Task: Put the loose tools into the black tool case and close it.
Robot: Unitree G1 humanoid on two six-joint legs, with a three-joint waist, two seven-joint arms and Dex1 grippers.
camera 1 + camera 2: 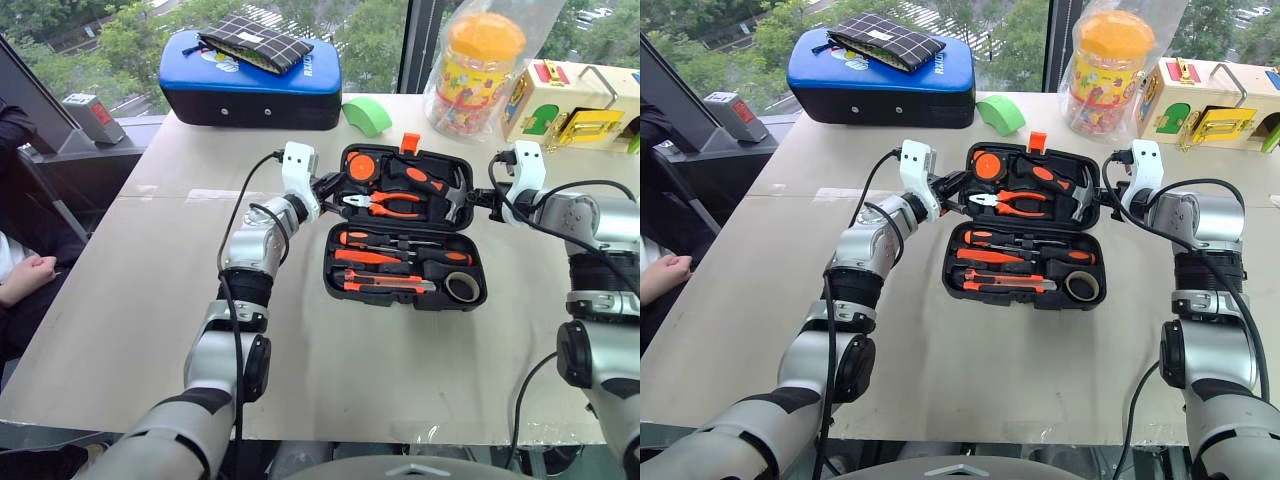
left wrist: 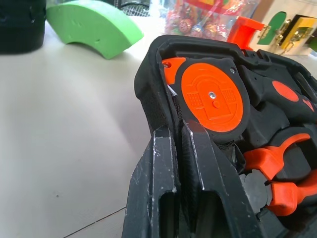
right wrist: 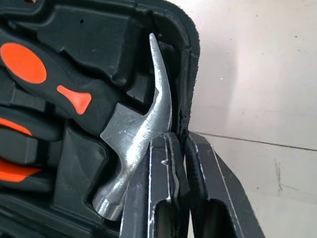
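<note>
**Both grippers pinched the rim of the open tool case, tools already seated inside**

The black tool case [image 1: 405,228] lay open on the pale table [image 1: 130,300], a little beyond the middle, its lid half lying away from the robot with the orange latch [image 1: 410,142] at the far edge. Screwdrivers [image 1: 385,258], a utility knife [image 1: 385,284] and a small black tape roll [image 1: 461,287] sat in the near half's recesses. The lid half held pliers [image 1: 388,205], a hammer [image 3: 136,124] and a round orange tape measure [image 2: 214,94].

The main risk appeared to be the closing swing. Each gripper had hold of only a thin edge of plastic, so the lid could slip free partway and drop, or rise crooked if one side lifted ahead of the other. Tools in the lid half might fall out as it tipped over and stop the halves from meeting. The light case might also slide on the smooth table.

The left gripper [image 2: 178,148] was clenched, its fingers closed on the lid's left wall just beside the tape measure. The right gripper [image 3: 184,148] was likewise clamped shut on the lid's right wall, one finger inside touching the hammer head, the other outside.

A green arched block [image 1: 366,114] and a blue-topped case [image 1: 250,80] stood farther back, well apart from the work.
</note>
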